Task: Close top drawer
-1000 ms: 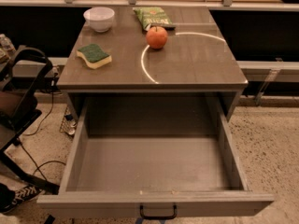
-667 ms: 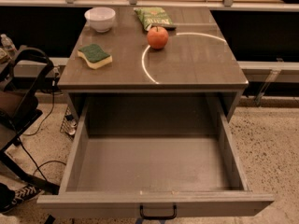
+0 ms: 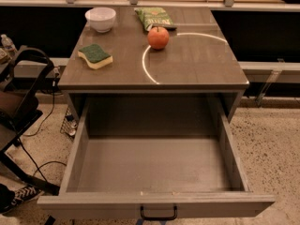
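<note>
The top drawer [image 3: 154, 204] is a wide, deep grey box pulled fully out toward me from under the grey tabletop [image 3: 187, 74]. It is empty inside. Its small black handle [image 3: 158, 214] sits mid-front at the bottom edge of the view. My gripper is not in view.
On the tabletop stand a white bowl [image 3: 102, 18], a green and yellow sponge [image 3: 95, 56], a red apple [image 3: 158, 37] and a green snack bag [image 3: 153, 18]. A black chair [image 3: 21, 102] and cables are at the left. A counter [image 3: 150, 3] runs behind the table.
</note>
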Controlling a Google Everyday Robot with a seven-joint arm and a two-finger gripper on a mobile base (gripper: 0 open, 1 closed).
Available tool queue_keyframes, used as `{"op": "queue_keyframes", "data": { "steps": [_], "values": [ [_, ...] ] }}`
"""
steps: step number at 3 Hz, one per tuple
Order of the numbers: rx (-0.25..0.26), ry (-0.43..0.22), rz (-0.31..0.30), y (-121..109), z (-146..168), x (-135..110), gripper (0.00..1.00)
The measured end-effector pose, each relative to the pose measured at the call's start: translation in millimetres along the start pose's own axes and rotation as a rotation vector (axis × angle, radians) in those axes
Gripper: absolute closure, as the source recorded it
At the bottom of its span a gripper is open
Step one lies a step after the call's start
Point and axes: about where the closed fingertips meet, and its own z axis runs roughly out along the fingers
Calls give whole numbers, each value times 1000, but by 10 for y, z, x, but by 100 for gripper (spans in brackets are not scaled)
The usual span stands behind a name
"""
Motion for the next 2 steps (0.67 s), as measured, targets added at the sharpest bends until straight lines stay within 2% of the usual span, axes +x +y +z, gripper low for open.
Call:
{"op": "queue_keyframes", "data": {
  "steps": [1, 2],
  "values": [
    [-34, -13, -9, 136, 134, -11, 0],
    [-31, -12, -9, 123, 127, -11, 0]
  ]
}}
